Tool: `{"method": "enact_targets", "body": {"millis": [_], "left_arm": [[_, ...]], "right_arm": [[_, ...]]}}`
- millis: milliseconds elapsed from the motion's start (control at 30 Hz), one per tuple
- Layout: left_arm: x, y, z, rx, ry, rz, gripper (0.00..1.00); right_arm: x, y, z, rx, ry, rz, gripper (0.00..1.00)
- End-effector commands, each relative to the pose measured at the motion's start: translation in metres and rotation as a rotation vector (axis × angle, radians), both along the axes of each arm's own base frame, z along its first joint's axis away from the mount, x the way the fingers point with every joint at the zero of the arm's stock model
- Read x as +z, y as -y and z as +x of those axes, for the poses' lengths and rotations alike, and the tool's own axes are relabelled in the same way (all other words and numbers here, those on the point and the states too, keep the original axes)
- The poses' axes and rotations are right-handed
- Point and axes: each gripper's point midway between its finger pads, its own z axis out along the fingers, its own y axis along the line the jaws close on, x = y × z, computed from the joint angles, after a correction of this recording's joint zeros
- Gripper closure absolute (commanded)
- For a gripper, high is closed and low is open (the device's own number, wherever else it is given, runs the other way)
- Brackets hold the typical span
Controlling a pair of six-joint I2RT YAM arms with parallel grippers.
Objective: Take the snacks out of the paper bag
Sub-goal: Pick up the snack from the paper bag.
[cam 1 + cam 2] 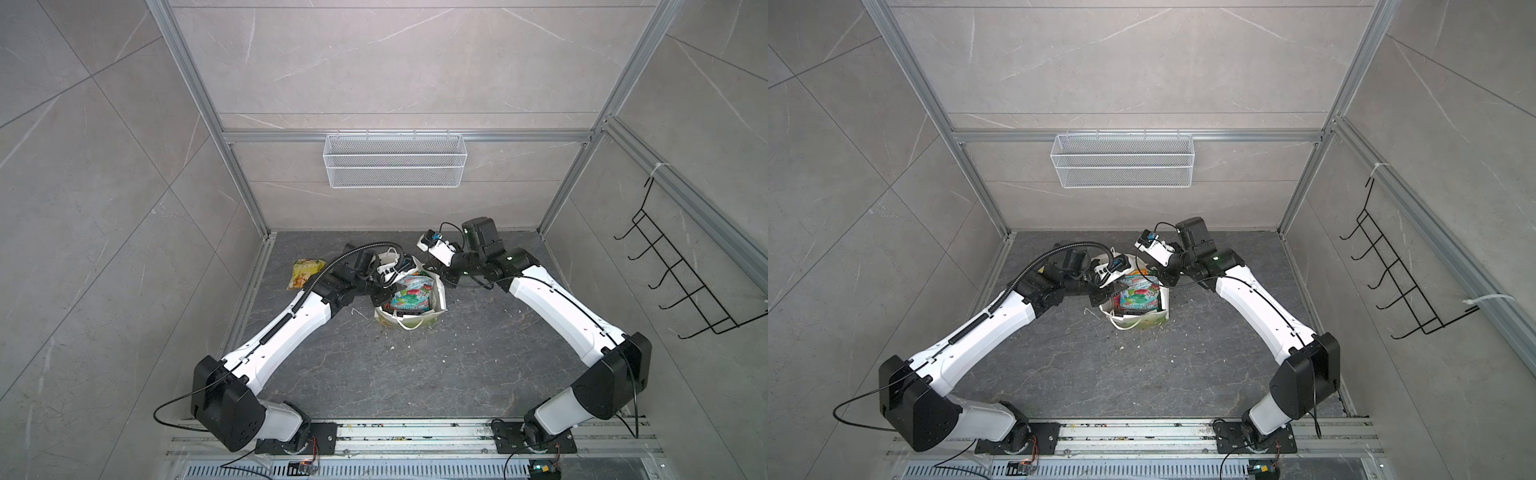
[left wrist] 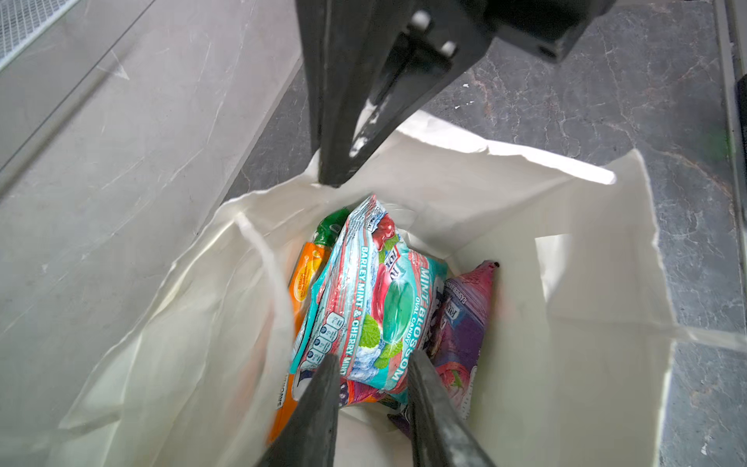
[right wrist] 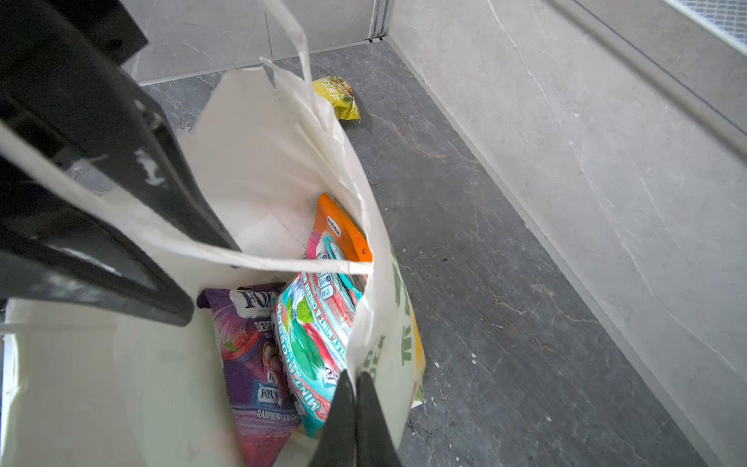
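The white paper bag (image 1: 430, 322) (image 1: 1148, 321) stands open mid-floor. My right gripper (image 3: 355, 378) (image 1: 435, 272) is shut on its rim and holds that wall (image 3: 262, 161) out. Inside lean several snacks: a teal-red packet (image 2: 364, 303) (image 3: 315, 335) (image 1: 411, 291), a purple one (image 2: 465, 323) (image 3: 250, 364), an orange one (image 2: 303, 279) (image 3: 339, 226) and a green corner (image 2: 333, 222). My left gripper (image 2: 374, 360) (image 1: 1105, 296) reaches into the bag. Its jaws stand narrowly apart on either side of the teal-red packet's near end. A yellow packet (image 1: 305, 272) (image 3: 337, 99) lies on the floor left of the bag.
A white wire mesh basket (image 1: 395, 160) hangs on the back wall above the bag. A black hook rack (image 1: 681, 270) is fixed to the right wall. Tiled walls close the dark floor (image 1: 415, 374) on three sides. A loose cord handle (image 1: 409, 324) droops over the bag's front.
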Motion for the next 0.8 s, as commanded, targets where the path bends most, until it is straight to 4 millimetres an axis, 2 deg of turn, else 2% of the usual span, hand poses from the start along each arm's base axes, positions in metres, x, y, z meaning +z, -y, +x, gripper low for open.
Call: {"method": "enact_targets", "body": {"millis": [0, 367, 467, 567, 633, 767], "left_arm": [[0.013, 0.005, 0.006, -0.042, 0.061, -0.044, 0.68], [-0.021, 0.020, 0.043, -0.062, 0.025, 0.034, 0.62], [-0.025, 0.024, 0.052, -0.064, 0.029, 0.042, 0.52], [-0.029, 0.028, 0.058, -0.065, 0.029, 0.046, 0.50], [-0.035, 0.029, 0.065, -0.053, 0.042, 0.053, 0.40], [-0.041, 0.033, 0.073, -0.054, 0.051, 0.058, 0.36]], "right_arm": [[0.018, -0.002, 0.006, -0.025, 0.010, 0.066, 1.00], [0.023, 0.004, 0.010, -0.047, 0.015, 0.114, 1.00], [0.026, 0.005, 0.012, -0.046, 0.016, 0.123, 1.00], [0.027, 0.006, 0.013, -0.045, 0.015, 0.133, 1.00], [0.028, 0.005, 0.012, -0.036, 0.013, 0.140, 1.00], [0.029, 0.003, 0.011, -0.024, 0.013, 0.144, 1.00]]}}
